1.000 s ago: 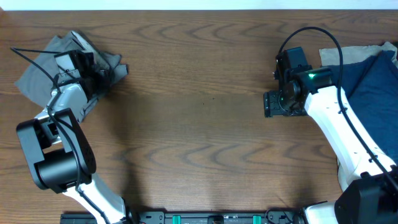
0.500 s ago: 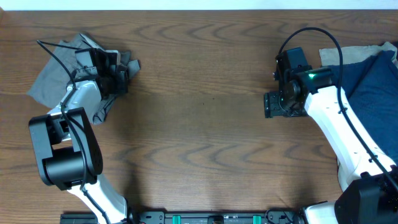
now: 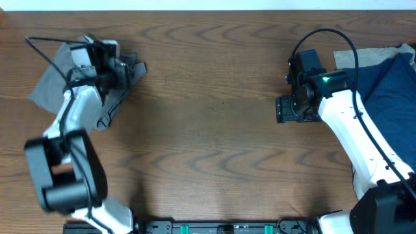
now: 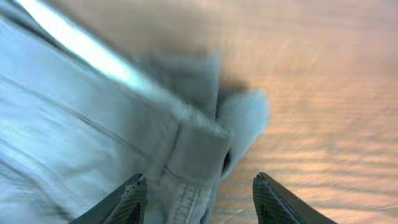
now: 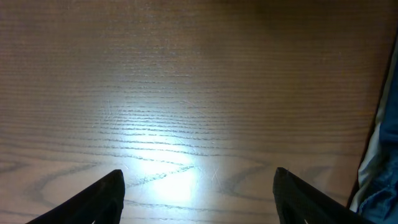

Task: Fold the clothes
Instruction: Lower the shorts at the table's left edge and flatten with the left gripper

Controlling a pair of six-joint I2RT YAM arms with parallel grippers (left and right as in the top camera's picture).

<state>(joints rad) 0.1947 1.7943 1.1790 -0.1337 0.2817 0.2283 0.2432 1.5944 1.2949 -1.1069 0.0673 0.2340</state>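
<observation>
The grey wrinkled shorts (image 3: 49, 84) lie bunched at the far left of the table. My left gripper (image 3: 122, 70) is over their right end, its jaws wide apart. In the left wrist view the shorts (image 4: 93, 124) show a stitched band and a fold, and the cloth lies below and between the fingertips (image 4: 135, 198) of the left gripper (image 4: 202, 190), with no grip on it. My right gripper (image 3: 281, 109) is open and empty over bare wood, as the right wrist view (image 5: 199, 180) shows.
A pile of other clothes sits at the right edge: a dark blue cloth (image 3: 390, 84) over a beige one (image 3: 367, 55). The blue cloth also shows at the right edge of the right wrist view (image 5: 382, 180). The wooden table (image 3: 208, 136) spans between the arms.
The shorts slid a little to the right with my left gripper, which then drew back toward the far edge. The right arm has not moved.
</observation>
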